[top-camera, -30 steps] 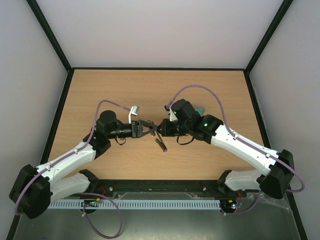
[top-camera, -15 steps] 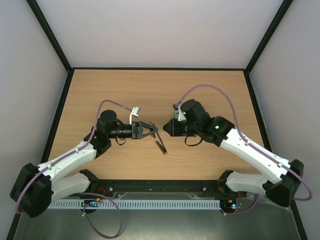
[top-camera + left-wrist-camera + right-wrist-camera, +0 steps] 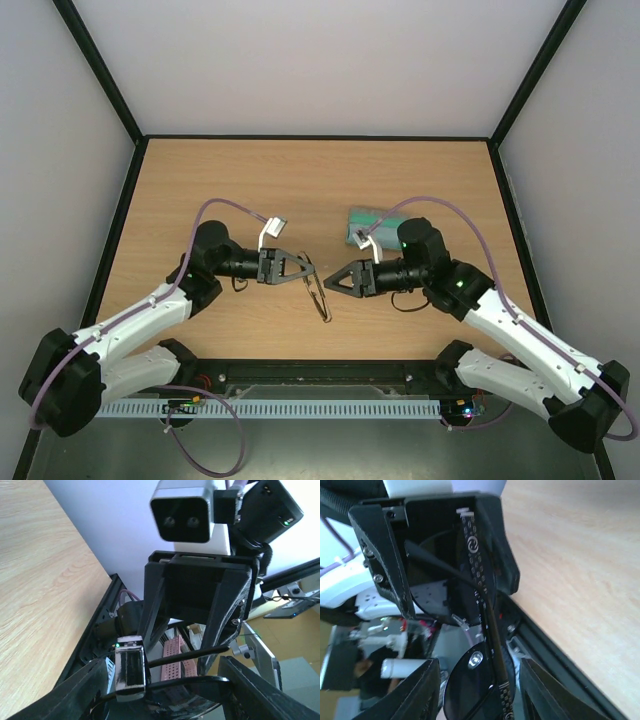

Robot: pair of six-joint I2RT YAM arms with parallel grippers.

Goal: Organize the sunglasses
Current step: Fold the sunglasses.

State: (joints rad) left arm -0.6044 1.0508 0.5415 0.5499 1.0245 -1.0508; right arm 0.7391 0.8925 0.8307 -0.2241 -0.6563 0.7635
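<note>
Around mid desk (image 3: 250, 180), a bit toward the near edge, the sunglasses (image 3: 319, 291) hang from the left gripper (image 3: 302, 268). Its jaws are partway closed and pinch the frame; glasses look to be off the surface. Long axis runs from the L fingertips toward the near edge, i.e. crosswise to both grippers. The right gripper (image 3: 334, 281) faces them from the right, just beside, jaws partway open w/ nothing held; touching or not, can't tell. L arm is nearer. Teal-green case (image 3: 372, 222) sits behind the R wrist, toward the far edge. No readable writing: temple arm (image 3: 482, 595) shows dotted pattern + round swirl logo (image 3: 471, 543), no letters.
</note>
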